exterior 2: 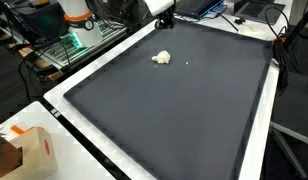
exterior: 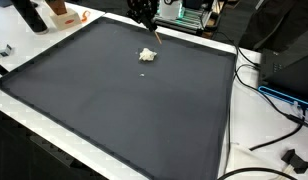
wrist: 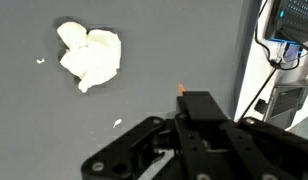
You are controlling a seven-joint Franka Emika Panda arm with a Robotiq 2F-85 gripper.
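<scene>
A: Where is the arm's end?
B: The black two-finger gripper (exterior: 146,20) hangs over the far edge of the dark grey flat mat (exterior: 114,110). Fingers nearly closed, with only a small gap between them.
A: What is the nearest thing?
B: A crumpled white lump, lying on the mat, apart from the gripper, upper left in the wrist view. A few tiny white crumbs (wrist: 117,124) lie near it.

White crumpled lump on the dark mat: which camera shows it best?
The wrist view: the white crumpled lump looks big and close, so its folds and nearby crumbs show. In both exterior views it is only a small pale blob on the dark mat, without detail.
</scene>
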